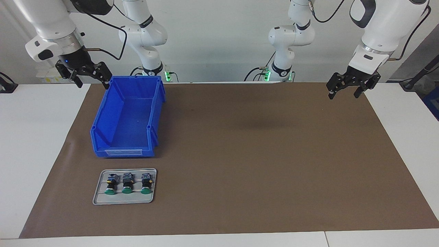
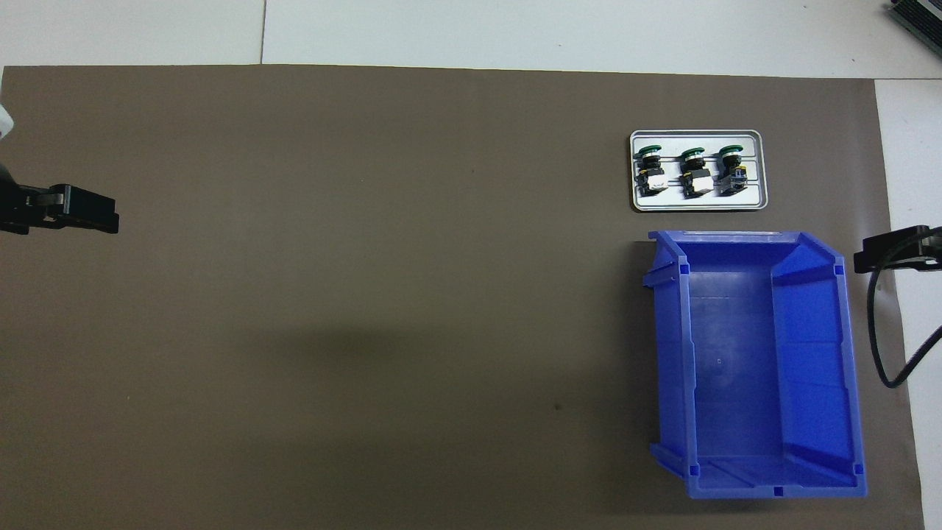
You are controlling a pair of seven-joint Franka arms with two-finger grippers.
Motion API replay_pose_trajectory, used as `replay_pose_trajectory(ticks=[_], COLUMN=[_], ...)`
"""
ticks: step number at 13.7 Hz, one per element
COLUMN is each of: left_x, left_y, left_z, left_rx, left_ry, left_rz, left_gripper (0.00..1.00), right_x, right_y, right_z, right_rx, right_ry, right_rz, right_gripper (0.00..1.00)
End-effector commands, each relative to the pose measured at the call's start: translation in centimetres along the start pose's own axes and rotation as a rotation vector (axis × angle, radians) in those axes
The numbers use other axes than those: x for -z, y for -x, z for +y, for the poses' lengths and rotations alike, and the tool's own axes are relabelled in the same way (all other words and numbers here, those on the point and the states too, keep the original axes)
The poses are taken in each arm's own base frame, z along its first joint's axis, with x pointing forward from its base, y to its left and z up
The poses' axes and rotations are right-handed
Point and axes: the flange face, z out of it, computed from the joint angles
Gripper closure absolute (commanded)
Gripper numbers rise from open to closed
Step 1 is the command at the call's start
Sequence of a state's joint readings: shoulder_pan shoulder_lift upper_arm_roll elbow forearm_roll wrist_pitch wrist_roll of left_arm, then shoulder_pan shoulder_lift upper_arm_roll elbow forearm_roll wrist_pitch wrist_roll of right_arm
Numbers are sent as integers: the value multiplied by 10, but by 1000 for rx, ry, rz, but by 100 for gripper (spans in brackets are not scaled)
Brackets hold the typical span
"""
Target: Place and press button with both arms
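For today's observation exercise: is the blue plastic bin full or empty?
Empty. The blue plastic bin shows only its bare blue floor in both views.

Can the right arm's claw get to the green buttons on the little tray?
Probably yes. The right claw hangs open above the blue bin, and nothing covers the buttons on the tray.

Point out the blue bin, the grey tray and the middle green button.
blue bin (image 1: 127, 113), facing view, on its bare inner floor.
grey tray (image 1: 99, 192), facing view, on a bare part of its floor near the rim.
middle green button (image 1: 127, 190), facing view, on its round green cap.
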State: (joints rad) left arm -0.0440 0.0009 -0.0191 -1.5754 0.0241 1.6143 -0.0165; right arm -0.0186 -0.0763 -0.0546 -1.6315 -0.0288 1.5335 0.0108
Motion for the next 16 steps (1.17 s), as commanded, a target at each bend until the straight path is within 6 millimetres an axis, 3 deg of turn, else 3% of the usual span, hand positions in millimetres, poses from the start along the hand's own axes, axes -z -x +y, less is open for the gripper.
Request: replay_pose_trajectory(ticks=[1,9,12,16], left_x=[0,0,0,0], left_y=[4,4,4,4], left_z=[-3,-4,-3,-4], left_rx=[-11,-11,-12,-11], left_ry=[-16,-16,-15,-16], left_rz=[5,5,5,5], left_gripper=[0,0,0,0], right_x=[1,-7,-40,-111], right_y=[2,-3,-37,-102], right_z=[-1,0,-14,-37], right_rx=[-12,-26,-18,5], right_ry=[9,11,13,7], right_rz=[-5,16,57,117], right_gripper=[0,0,0,0])
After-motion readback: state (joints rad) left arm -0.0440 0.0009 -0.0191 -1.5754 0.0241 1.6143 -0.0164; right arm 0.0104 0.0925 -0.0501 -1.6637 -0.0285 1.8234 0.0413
